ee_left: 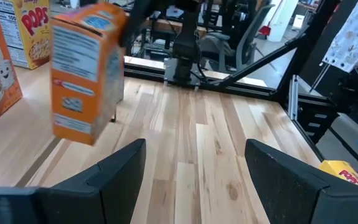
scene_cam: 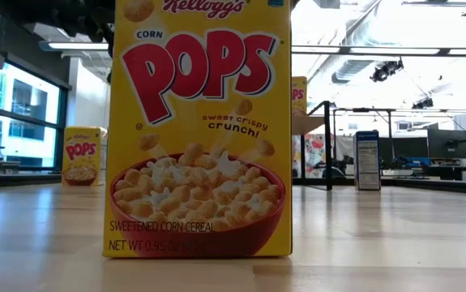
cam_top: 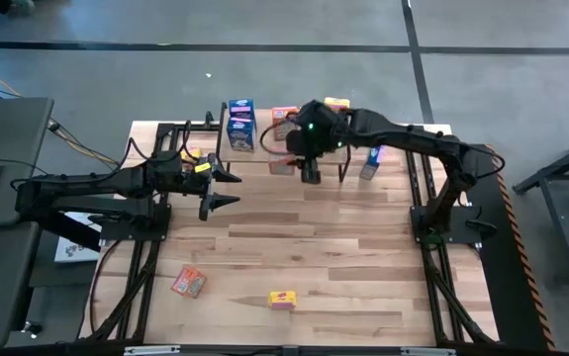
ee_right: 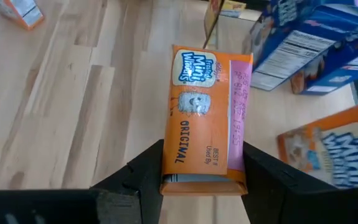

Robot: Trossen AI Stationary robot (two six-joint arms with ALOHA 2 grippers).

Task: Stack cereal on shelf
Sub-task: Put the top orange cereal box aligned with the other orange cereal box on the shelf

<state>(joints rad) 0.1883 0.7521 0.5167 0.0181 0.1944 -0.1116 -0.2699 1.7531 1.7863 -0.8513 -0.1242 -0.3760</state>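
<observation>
Two claws: both dark arms reach in over the wooden bench [cam_top: 304, 237], the left from the left edge, the right from the right edge.
Landmark: the shelf [cam_top: 264, 129], a low plank on thin black legs, sits at the far middle of the bench.
Right claw [ee_right: 203, 171]: clenched on an orange cereal box [ee_right: 205, 118], its two fingers pressing the box's long sides; it hangs just in front of the shelf's near edge.
Held box: orange with a pink side panel, carried above the bench and not touching it; in the left wrist view it shows as an orange box [ee_left: 85, 71] lifted off the wood.
Left claw [cam_top: 227, 188]: released, fingers spread wide with nothing between them; it waits to the left of and a little nearer than the shelf.
Blue boxes [cam_top: 240, 125]: standing one behind the other at the shelf's left end.
Another blue box [cam_top: 371, 161]: tilted, just right of the shelf.
Other shelf boxes: an orange one [cam_top: 284, 121] and a yellow one [cam_top: 336, 103] stand near the shelf's middle and right end; whether on the plank or behind it cannot be told.
Loose boxes: an orange one [cam_top: 189, 283] lies well in front of the shelf, toward the near left.
Yellow Corn Pops box [cam_top: 282, 300]: stands well in front of the shelf, at the near edge of the bench, filling the low view [scene_cam: 200, 130].
</observation>
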